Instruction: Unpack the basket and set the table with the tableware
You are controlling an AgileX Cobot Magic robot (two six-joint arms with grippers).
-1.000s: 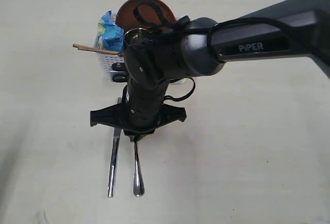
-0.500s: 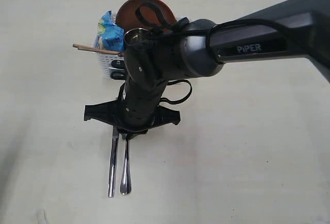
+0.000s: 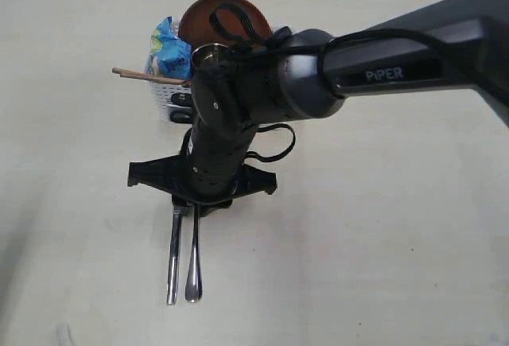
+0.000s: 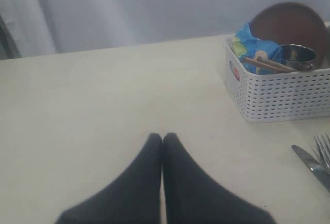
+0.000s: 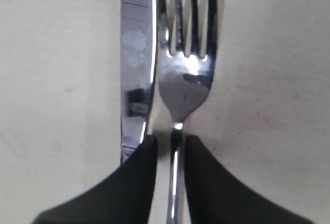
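Steel knife and fork lie flat, parallel, side by side on cream table; white perforated basket at their 12 o'clock holds plate, cup, chopsticks.

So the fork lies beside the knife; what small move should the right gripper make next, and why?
Probably lift the right gripper straight up. Its jaws stand slightly apart around the fork handle, a gap on each side, and the fork lies flat on the table beside the knife. A straight rise should clear both without nudging them; the basket holds more tableware.
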